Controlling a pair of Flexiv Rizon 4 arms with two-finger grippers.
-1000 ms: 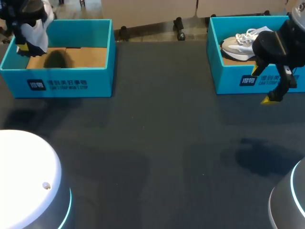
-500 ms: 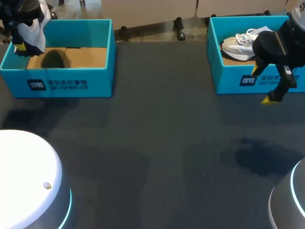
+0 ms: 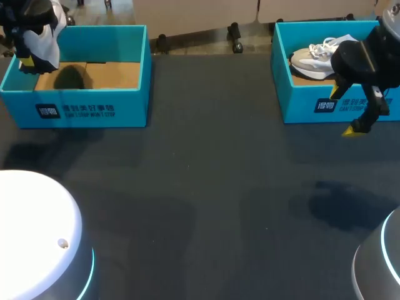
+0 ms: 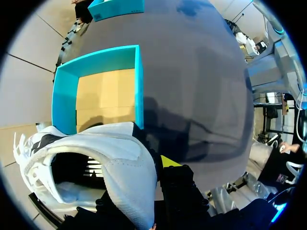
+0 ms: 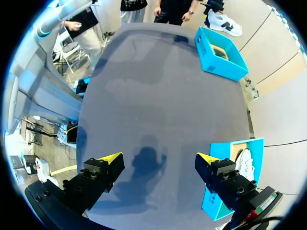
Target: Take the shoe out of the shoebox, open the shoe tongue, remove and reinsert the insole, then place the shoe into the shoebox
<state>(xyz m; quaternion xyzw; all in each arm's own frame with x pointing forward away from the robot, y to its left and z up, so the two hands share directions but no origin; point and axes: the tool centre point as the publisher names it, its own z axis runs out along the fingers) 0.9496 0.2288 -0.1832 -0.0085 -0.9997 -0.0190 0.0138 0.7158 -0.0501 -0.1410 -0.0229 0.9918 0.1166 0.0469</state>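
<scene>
I have the shoe (image 4: 110,163) off the floor of the left shoebox (image 3: 125,100). It hangs over that box's far left corner, clear of the rim. The left gripper (image 3: 26,62) is clamped on what looks like the padded collar. One yellow tip shows tight against the outside of it, and the other is hidden behind the upper.

From the wrist, the shoe's long axis runs sideways from the gripper, with the laced end pointing away and the mouth open toward the camera. The box lies ahead of it and below.

The shoe is white, soft mesh with smooth panels and a dark lining. The box is stiff teal card with a bare brown floor.

My right gripper (image 5: 158,163) is well apart from the left shoebox, across the dark matte surface (image 3: 219,187), with its fingers spread wide and nothing in them. It hovers just in front of the right shoebox (image 3: 300,106), where a second shoe (image 3: 315,57) lies. I judge the left arm must bring the shoe to the middle before the right can reach the tongue.
</scene>
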